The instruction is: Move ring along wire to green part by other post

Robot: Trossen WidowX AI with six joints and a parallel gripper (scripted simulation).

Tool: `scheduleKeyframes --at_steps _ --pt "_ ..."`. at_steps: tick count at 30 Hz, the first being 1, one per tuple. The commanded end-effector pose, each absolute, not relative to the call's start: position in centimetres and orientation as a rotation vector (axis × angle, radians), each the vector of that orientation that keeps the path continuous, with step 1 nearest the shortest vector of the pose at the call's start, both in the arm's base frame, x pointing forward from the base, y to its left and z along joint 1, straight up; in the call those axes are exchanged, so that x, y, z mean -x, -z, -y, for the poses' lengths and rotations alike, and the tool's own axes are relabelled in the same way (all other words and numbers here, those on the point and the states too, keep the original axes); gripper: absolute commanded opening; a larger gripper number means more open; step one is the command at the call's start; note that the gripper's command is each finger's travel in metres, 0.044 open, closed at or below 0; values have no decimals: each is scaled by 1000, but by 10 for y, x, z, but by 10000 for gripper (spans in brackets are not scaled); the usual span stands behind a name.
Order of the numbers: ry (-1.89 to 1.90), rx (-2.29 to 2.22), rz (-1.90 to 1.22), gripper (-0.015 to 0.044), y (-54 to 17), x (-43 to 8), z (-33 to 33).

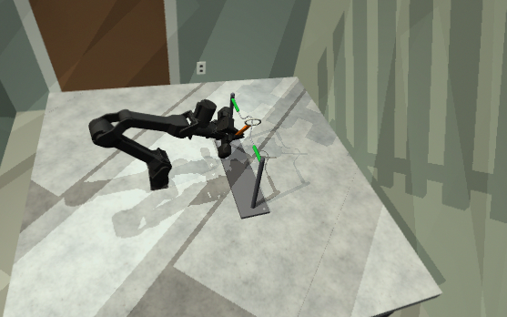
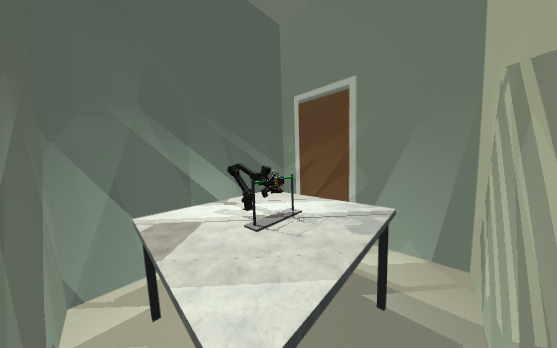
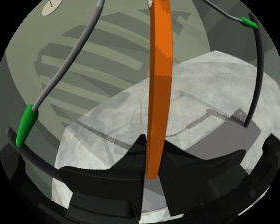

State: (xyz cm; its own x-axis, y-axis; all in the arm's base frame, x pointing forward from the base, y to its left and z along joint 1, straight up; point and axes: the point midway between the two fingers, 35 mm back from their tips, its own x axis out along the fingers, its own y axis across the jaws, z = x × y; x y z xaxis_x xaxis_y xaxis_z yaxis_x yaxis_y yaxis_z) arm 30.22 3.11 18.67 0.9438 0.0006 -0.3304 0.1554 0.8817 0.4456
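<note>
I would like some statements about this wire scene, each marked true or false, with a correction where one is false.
1. The claw is shut on the orange handle. True.
2. The ring sits along the wire between the two posts. True.
3. Both green parts of the wire are at the same post. False: one green part is by the far post, the other green part by the near post.
4. The posts stand directly on the floor. False: they stand on a grey base plate on the table.
5. The door behind the table is brown. True.
</note>
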Motion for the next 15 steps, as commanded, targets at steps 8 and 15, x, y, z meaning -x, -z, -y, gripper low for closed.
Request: scheduleKeyframes --at_steps 8,15 --pt "25 -167 -310 -150 -179 -299 -2" --pt "-13 64 -297 -150 -177 -300 21"
